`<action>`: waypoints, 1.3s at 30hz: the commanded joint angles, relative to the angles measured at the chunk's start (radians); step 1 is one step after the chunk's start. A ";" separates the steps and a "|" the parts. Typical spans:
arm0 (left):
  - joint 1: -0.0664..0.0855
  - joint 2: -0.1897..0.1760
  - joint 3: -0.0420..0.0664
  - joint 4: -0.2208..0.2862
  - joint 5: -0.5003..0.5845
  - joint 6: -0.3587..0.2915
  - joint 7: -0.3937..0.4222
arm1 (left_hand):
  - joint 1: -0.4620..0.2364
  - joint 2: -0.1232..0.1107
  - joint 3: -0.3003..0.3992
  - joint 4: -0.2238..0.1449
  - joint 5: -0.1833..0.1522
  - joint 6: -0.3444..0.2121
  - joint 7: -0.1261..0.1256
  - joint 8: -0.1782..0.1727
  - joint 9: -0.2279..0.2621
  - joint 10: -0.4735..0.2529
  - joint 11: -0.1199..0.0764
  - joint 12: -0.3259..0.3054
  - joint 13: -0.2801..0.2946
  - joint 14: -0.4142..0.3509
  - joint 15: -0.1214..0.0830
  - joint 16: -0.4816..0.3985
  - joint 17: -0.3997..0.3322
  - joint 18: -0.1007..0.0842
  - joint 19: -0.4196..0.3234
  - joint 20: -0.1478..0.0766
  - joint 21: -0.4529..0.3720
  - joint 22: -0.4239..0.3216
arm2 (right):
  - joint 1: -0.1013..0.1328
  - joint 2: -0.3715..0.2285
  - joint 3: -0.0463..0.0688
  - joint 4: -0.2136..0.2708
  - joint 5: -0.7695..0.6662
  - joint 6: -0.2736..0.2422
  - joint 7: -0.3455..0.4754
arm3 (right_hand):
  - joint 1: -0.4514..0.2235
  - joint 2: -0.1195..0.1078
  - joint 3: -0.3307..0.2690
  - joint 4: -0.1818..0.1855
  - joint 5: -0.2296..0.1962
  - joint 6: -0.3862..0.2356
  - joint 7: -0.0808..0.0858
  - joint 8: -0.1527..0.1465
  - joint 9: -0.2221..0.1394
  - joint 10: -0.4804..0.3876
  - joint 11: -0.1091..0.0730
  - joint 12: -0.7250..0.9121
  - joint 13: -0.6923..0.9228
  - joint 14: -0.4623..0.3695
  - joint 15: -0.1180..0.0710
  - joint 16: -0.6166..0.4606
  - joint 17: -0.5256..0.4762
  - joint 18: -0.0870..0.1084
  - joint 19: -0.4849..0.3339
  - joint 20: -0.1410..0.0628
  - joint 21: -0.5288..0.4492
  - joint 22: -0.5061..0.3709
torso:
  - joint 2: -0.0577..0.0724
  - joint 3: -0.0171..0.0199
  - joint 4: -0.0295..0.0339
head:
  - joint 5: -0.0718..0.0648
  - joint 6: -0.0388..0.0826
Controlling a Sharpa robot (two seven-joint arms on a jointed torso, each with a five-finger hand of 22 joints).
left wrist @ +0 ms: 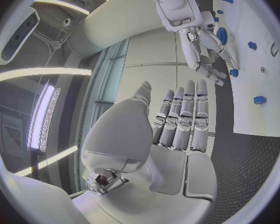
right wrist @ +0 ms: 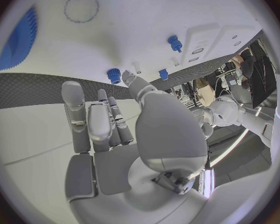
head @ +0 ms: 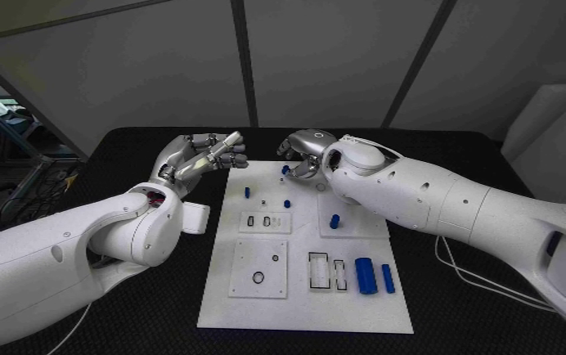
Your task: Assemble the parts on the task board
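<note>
1. The left hand (head: 200, 159) is raised over the black table (head: 130, 146), just off the task board's (head: 304, 310) far left corner. In the left wrist view its fingers (left wrist: 185, 117) lie straight, side by side, with nothing in them.
2. The right hand (head: 304, 152) hovers over the board's far edge. Its fingers (right wrist: 90, 119) are loosely bent and apart, and nothing sits between them.
3. Just under the right fingertips stands a small blue peg (head: 285, 170). Two more blue pegs (head: 248, 192) stand a little nearer the robot, one beside the left fingers' side of the board, another (head: 287, 204) midway.
4. To the right of these, a blue piece (head: 335, 222) lies beneath the right forearm.
5. Farthest from both hands, two blue cylinders (head: 367, 276) lie side by side near the board's near right corner, next to rectangular slots (head: 318, 270).
</note>
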 commanded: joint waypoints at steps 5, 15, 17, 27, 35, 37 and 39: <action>0.001 -0.006 0.001 -0.002 -0.007 0.015 0.002 | 0.004 0.007 -0.004 -0.001 -0.002 0.000 0.007 -0.007 -0.001 -0.001 0.008 -0.004 -0.002 -0.002 0.008 -0.003 0.002 -0.020 0.001 0.002 0.006 0.001 | 0.002 -0.096 0.001 0.109 0.067 -0.101 0.019 | 0.030 0.020 -0.028 0.007 0.052 0.107 0.033 0.020 0.013 0.052 -0.015 0.056 0.007 0.012 -0.006 0.011 0.029 0.010 0.033 -0.008 0.022 0.045 | -0.002 0.0023 -0.0048 | -0.001 0.004; 0.001 -0.012 0.000 -0.009 -0.007 0.019 0.001 | 0.004 0.007 -0.004 -0.002 -0.002 0.000 0.006 -0.007 -0.001 -0.001 0.008 -0.005 -0.002 -0.002 0.008 -0.004 0.002 -0.020 0.001 0.002 0.006 0.001 | 0.001 -0.366 0.004 0.343 0.312 -0.081 -0.057 | -0.012 -0.020 -0.070 0.051 0.081 0.193 0.005 0.054 0.018 0.407 -0.080 0.274 0.130 0.053 -0.056 0.121 0.228 -0.024 0.145 -0.051 0.142 0.244 | -0.006 0.0087 -0.0238 | -0.006 0.015; 0.001 -0.012 0.000 -0.011 -0.007 0.019 0.001 | 0.004 0.007 -0.004 -0.002 -0.002 0.000 0.006 -0.007 -0.001 -0.001 0.008 -0.005 -0.002 -0.002 0.008 -0.004 0.002 -0.020 0.001 0.002 0.006 0.001 | 0.001 -0.399 0.004 0.366 0.334 -0.067 -0.073 | -0.018 -0.036 -0.106 0.064 0.108 0.184 -0.002 0.054 0.015 0.421 -0.084 0.384 0.238 0.061 -0.063 0.148 0.280 -0.032 0.165 -0.060 0.163 0.281 | -0.007 0.0104 -0.0280 | -0.006 0.015; 0.000 -0.004 0.000 -0.023 -0.007 0.023 0.000 | 0.004 0.008 -0.004 -0.002 -0.002 0.000 0.006 -0.007 -0.001 -0.001 0.008 -0.005 -0.002 -0.002 0.008 -0.004 0.003 -0.020 0.001 0.002 0.006 0.001 | 0.001 -0.450 0.004 0.384 0.363 0.007 -0.149 | 0.042 -0.009 -0.274 0.183 0.128 0.114 0.025 0.082 0.008 0.453 -0.060 1.224 1.175 0.090 -0.037 0.242 0.495 -0.054 0.219 -0.039 0.236 0.410 | -0.005 0.0115 -0.0269 | -0.013 0.014; -0.001 -0.001 0.000 -0.028 -0.007 0.025 -0.001 | 0.004 0.008 -0.004 -0.002 -0.002 0.000 0.006 -0.007 -0.001 -0.001 0.008 -0.005 -0.002 -0.002 0.008 -0.004 0.003 -0.020 0.001 0.002 0.006 0.001 | 0.001 -0.402 0.004 0.334 0.337 0.035 -0.186 | 0.075 -0.012 -0.305 0.235 0.126 0.080 0.035 0.091 0.008 0.473 -0.046 1.286 1.254 0.100 -0.025 0.261 0.549 -0.062 0.243 -0.027 0.264 0.463 | -0.005 0.0095 -0.0256 | -0.012 0.008; -0.001 0.000 0.000 -0.029 -0.007 0.025 -0.001 | 0.004 0.008 -0.004 -0.002 -0.002 0.000 0.006 -0.007 -0.001 -0.001 0.008 -0.005 -0.002 -0.002 0.008 -0.004 0.003 -0.020 0.001 0.002 0.006 0.001 | 0.000 -0.389 0.004 0.320 0.330 0.043 -0.194 | 0.080 -0.011 -0.306 0.239 0.127 0.079 0.036 0.093 0.008 0.478 -0.046 1.296 1.266 0.101 -0.024 0.262 0.552 -0.063 0.245 -0.026 0.266 0.467 | -0.006 0.0090 -0.0260 | -0.012 0.007; -0.001 0.001 0.000 -0.029 -0.007 0.025 -0.001 | 0.004 0.008 -0.004 -0.002 -0.002 0.000 0.006 -0.007 -0.001 -0.001 0.008 -0.005 -0.002 -0.002 0.008 -0.004 0.003 -0.020 0.001 0.002 0.006 0.001 | 0.000 -0.377 0.004 0.305 0.322 0.051 -0.201 | 0.084 -0.009 -0.307 0.243 0.128 0.079 0.036 0.096 0.009 0.485 -0.045 1.308 1.281 0.102 -0.023 0.264 0.556 -0.064 0.247 -0.025 0.269 0.472 | -0.006 0.0088 -0.0265 | -0.012 0.005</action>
